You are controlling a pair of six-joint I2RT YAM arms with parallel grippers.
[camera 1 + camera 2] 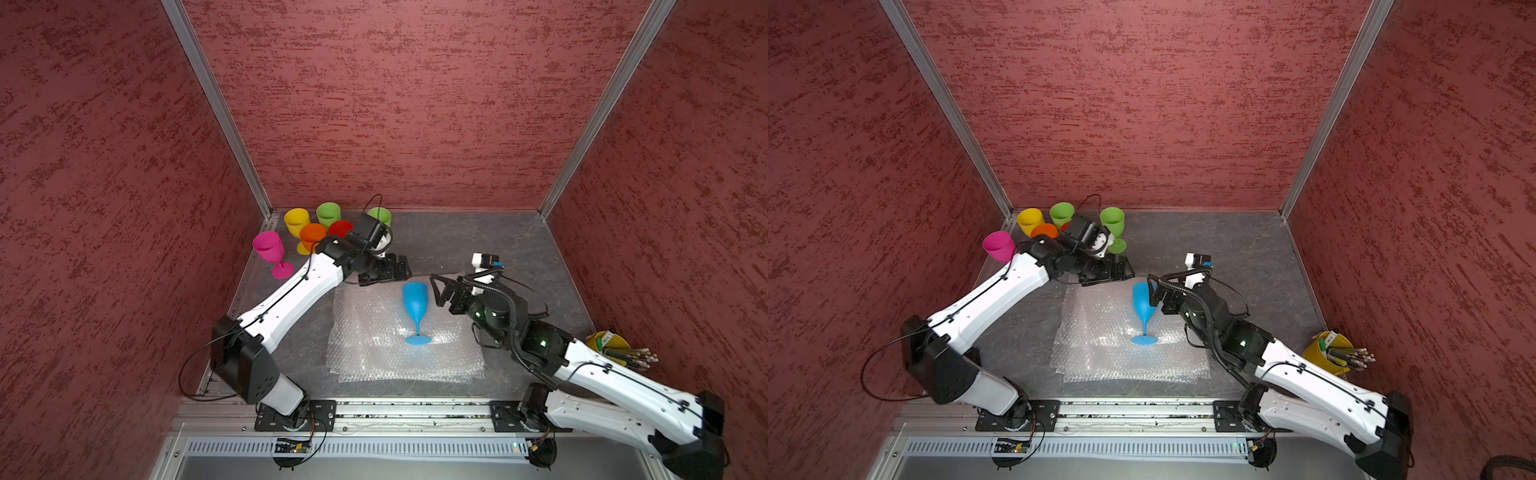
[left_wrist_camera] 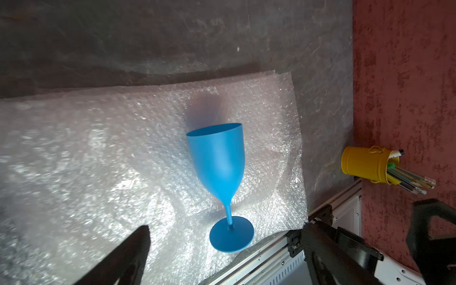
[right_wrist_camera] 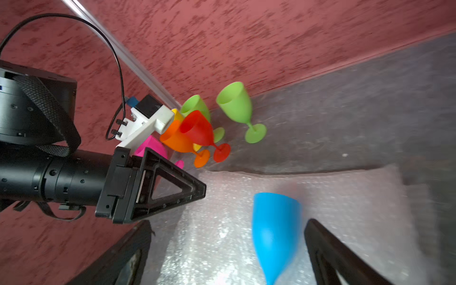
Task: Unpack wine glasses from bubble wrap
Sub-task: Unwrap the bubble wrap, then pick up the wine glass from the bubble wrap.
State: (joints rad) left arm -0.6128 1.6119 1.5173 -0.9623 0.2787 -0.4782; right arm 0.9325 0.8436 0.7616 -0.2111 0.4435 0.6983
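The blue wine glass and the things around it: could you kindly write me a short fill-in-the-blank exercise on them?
1. The wine glass lying on the bubble wrap is ____ in colour.
2. The left hand and the right hand are both ____, holding nothing.
3. Near the back corner, ____ green glasses stand among the unwrapped ones.
Missing words: blue; open; two.
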